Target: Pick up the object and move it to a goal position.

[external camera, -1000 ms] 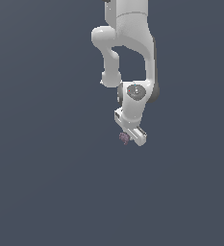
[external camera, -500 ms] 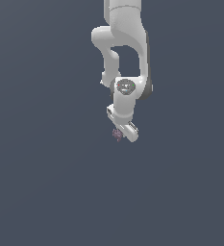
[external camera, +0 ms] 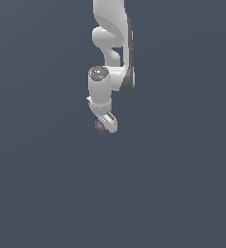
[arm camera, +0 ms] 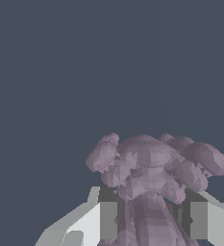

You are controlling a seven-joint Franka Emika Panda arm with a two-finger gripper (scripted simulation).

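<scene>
Mauve lumpy object (arm camera: pixel 149 178) sits between the pincer (external camera: pixel 104 125) fingers; clamped tight.

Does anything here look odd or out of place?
Nothing stands out. The lumpy purple object sits between the end effector's fingers, bulging past them, which looks like an ordinary grip. The plain grey background shows nothing else.

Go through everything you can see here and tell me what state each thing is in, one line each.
Gripper: pointing down, shut on the purple object.
Purple object: lumpy, held between the gripper's fingers, sticking out past them.
Arm: reaching down from the top of the exterior view, wrist bent.
</scene>
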